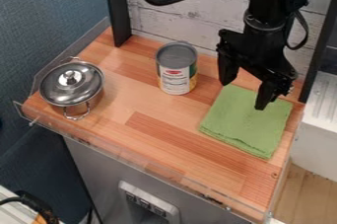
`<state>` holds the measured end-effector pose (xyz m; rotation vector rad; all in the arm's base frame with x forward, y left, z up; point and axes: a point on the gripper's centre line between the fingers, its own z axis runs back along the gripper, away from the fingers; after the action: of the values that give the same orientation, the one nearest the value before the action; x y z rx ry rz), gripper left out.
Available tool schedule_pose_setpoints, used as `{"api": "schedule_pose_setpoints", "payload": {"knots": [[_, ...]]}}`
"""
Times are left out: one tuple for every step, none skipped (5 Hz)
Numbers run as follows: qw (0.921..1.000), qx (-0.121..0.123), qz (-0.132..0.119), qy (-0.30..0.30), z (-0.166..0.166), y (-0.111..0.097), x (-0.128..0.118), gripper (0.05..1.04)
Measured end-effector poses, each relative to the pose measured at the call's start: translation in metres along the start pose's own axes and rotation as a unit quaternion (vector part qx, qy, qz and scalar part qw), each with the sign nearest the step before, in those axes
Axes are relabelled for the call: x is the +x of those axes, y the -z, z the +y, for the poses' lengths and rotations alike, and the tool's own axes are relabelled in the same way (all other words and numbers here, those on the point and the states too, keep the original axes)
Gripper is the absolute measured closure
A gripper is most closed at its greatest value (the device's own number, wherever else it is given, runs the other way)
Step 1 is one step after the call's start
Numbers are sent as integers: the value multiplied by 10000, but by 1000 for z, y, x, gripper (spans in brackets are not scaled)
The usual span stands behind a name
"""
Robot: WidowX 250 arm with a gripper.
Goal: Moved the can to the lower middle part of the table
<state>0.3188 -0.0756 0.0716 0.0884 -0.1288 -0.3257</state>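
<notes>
The black gripper hangs at the upper right of the camera view, over the back edge of the green cloth. Its two fingers are spread apart with nothing between them. To its left, a can with a grey top and a white, green and yellow label stands upright near the back middle of the wooden table. A gap separates the can from the nearer finger.
A lidded metal pot stands at the table's left end. The green cloth lies flat on the right side. A low clear rim runs along the front edge, and dark posts rise behind.
</notes>
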Motion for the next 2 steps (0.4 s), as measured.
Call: {"api": "schedule_pose_setpoints", "payload": {"knots": [[9999,-44,162,-4,-2,9,-3,83],[9991,-111,69,-414,27,2,5,83]]}}
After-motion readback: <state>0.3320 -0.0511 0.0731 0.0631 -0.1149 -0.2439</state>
